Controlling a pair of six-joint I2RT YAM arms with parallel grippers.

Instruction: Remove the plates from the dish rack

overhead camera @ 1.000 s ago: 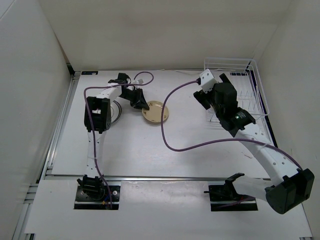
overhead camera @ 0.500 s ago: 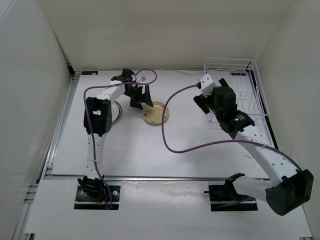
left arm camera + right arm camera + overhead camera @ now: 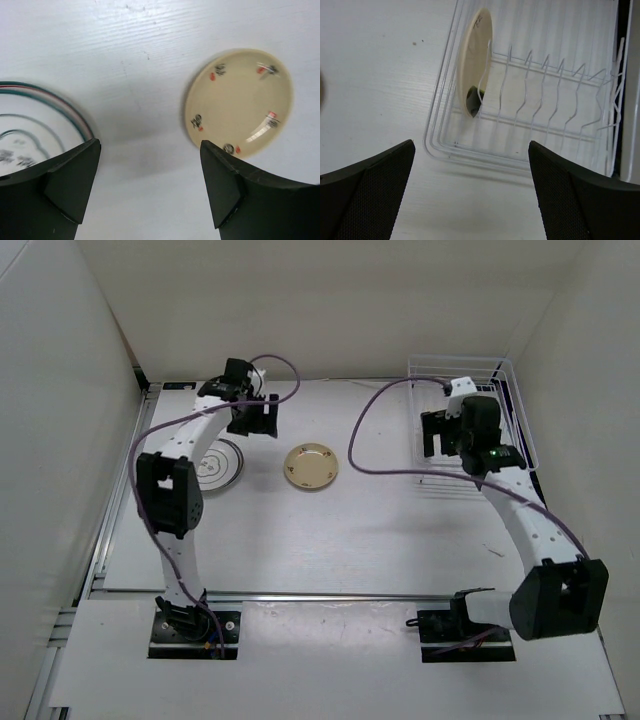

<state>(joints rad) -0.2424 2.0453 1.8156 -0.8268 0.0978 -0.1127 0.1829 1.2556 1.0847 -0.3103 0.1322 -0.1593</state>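
Observation:
A cream plate (image 3: 311,466) with small red and dark marks (image 3: 239,102) lies flat on the table. To its left lies a white plate (image 3: 215,465) with a dark rim (image 3: 30,125). My left gripper (image 3: 252,418) hangs open above the table between these two (image 3: 150,145), holding nothing. A beige plate with a dark patch (image 3: 475,65) stands on edge in the left end of the white wire dish rack (image 3: 545,100). My right gripper (image 3: 440,435) is open above the rack's (image 3: 455,362) near-left corner (image 3: 471,143), with nothing between its fingers.
White walls close in the table on the left, back and right. The dish rack sits against the right wall. Purple cables loop from both wrists over the middle of the table. A metal rail (image 3: 120,500) runs along the table's left edge.
My left gripper opened, let go of the cream plate and drew back toward the far left; the plate now lies flat. My right arm moved lower over the rack.

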